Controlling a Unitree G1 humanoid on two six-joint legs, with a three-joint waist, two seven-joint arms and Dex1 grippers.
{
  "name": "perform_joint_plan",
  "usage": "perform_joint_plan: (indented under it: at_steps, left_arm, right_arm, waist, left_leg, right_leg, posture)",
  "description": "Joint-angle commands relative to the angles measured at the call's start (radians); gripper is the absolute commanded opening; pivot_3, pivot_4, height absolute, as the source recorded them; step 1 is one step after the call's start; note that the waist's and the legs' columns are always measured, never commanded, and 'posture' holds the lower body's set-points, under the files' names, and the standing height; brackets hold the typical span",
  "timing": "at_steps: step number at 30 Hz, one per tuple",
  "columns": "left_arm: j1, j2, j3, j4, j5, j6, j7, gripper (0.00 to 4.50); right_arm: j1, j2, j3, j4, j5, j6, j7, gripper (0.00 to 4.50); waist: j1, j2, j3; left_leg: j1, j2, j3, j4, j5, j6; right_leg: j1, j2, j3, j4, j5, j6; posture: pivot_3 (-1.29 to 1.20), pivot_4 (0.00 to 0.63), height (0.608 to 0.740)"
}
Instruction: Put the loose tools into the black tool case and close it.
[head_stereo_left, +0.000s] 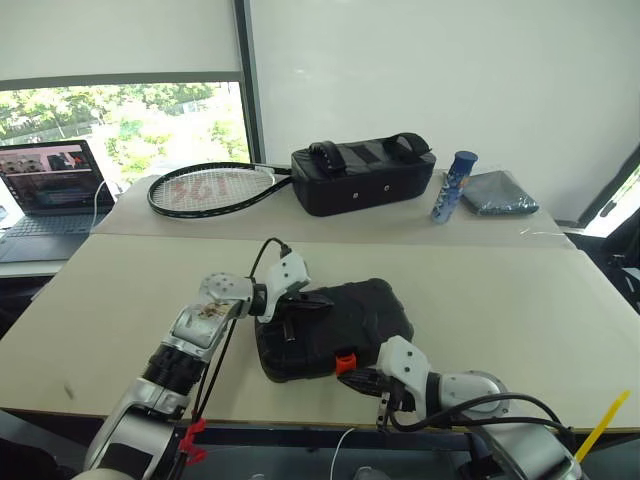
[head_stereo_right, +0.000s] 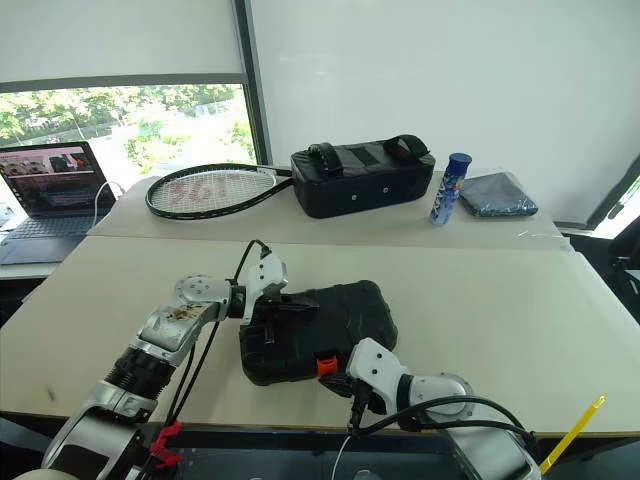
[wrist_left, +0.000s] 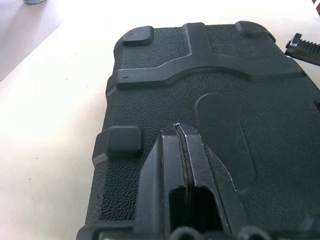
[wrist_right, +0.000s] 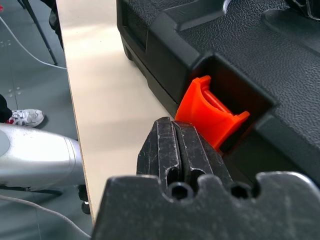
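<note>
Case closed on the table, both grippers clenched against it

Tool case (head_stereo_left: 335, 325) lies flat on the near table (head_stereo_left: 520, 300), lid down, its textured black shell facing up and its small orange latch (head_stereo_left: 345, 362) on the edge nearest the robot. The left gripper (head_stereo_left: 318, 300) reaches in from the left and rests on top of the lid, its two black fingers (wrist_left: 182, 150) pressed together with nothing between them. The right gripper (head_stereo_left: 362, 378) comes in low at the front edge, fingers (wrist_right: 177, 145) likewise squeezed tight and empty, their tips right at the orange latch, which stands tilted out of its recess in the shell. Whether the tips actually touch the latch I cannot quite tell; they are just beside it at least.

On the far table sit a tennis racket (head_stereo_left: 212, 189), a bigger black padded bag (head_stereo_left: 362, 177) with straps, a blue can (head_stereo_left: 453, 187) standing upright and a folded dark cloth (head_stereo_left: 498, 193) next to it. A laptop (head_stereo_left: 52, 190) stands open on the desk at the left by the window. A yellow strip (head_stereo_left: 603, 426) pokes up at the lower right corner.
</note>
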Motion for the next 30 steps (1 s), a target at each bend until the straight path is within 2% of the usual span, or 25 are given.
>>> perform_joint_plan:
  at_steps: [1, 5, 18, 22, 26, 27, 30]
  left_arm:
    - [0.035, 0.008, -0.087, 0.048, 0.074, 0.042, -0.009, 0.03]
    - [0.05, 0.016, -0.119, 0.039, 0.094, 0.074, -0.028, 0.03]
    - [0.095, 0.02, -0.09, 0.019, 0.085, 0.089, -0.009, 0.03]
    - [0.137, 0.027, 0.049, -0.039, -0.021, -0.014, -0.026, 0.03]
    - [0.209, 0.076, 0.248, -0.118, -0.186, -0.053, -0.083, 0.03]
    - [0.235, 0.107, 0.293, -0.134, -0.217, -0.049, -0.101, 0.01]
    - [0.314, 0.191, 0.405, -0.171, -0.284, -0.056, -0.131, 0.69]
  right_arm:
    - [-0.049, 0.013, -0.035, 0.012, -0.034, -0.011, -0.043, 0.0]
    - [-0.081, 0.02, -0.039, 0.041, -0.056, -0.003, -0.056, 0.0]
    - [-0.128, 0.058, -0.033, 0.072, -0.049, 0.002, -0.043, 0.0]
    - [-0.067, -0.017, -0.121, 0.006, 0.053, -0.024, 0.061, 0.0]
    - [0.041, -0.085, -0.304, -0.03, 0.2, -0.067, 0.16, 0.0]
    - [0.07, -0.098, -0.357, -0.03, 0.233, -0.076, 0.184, 0.29]
    - [0.158, -0.156, -0.462, 0.005, 0.262, -0.15, 0.275, 1.04]
  waist:
    - [0.0, 0.0, 0.0]
    - [-0.005, -0.001, -0.001]
    - [-0.015, -0.005, -0.011]
    - [-0.021, -0.004, -0.011]
    - [-0.025, -0.004, -0.011]
    - [-0.026, -0.005, -0.01]
    - [-0.028, -0.005, -0.01]
  left_leg:
    - [0.001, 0.0, 0.0, 0.0, 0.0, 0.0]
    - [0.012, 0.001, 0.0, 0.0, 0.0, 0.0]
    - [0.015, 0.001, 0.0, 0.0, 0.0, 0.0]
    - [0.014, 0.001, 0.0, -0.001, 0.0, 0.0]
    - [0.011, 0.003, 0.0, -0.003, -0.001, 0.001]
    - [0.01, 0.003, 0.0, -0.004, -0.001, 0.001]
    - [0.01, 0.004, 0.001, -0.012, -0.001, 0.001]
  right_leg:
    - [0.002, 0.0, 0.0, 0.0, 0.0, 0.0]
    - [0.013, 0.0, 0.0, -0.002, -0.001, 0.0]
    - [0.014, 0.001, 0.0, -0.001, -0.001, -0.001]
    - [0.013, 0.001, 0.0, -0.002, -0.001, -0.001]
    - [0.011, 0.001, -0.001, -0.005, -0.002, -0.001]
    - [0.011, 0.002, -0.001, -0.006, -0.002, -0.001]
    - [0.009, 0.002, -0.001, -0.009, -0.003, -0.003]
  posture:
    - [0.0, 0.15, 0.74]
    - [0.0, 0.15, 0.74]
    - [0.0, 0.15, 0.74]
    - [0.0, 0.15, 0.74]
    - [0.0, 0.15, 0.74]
    - [0.0, 0.15, 0.74]
    - [0.0, 0.15, 0.74]
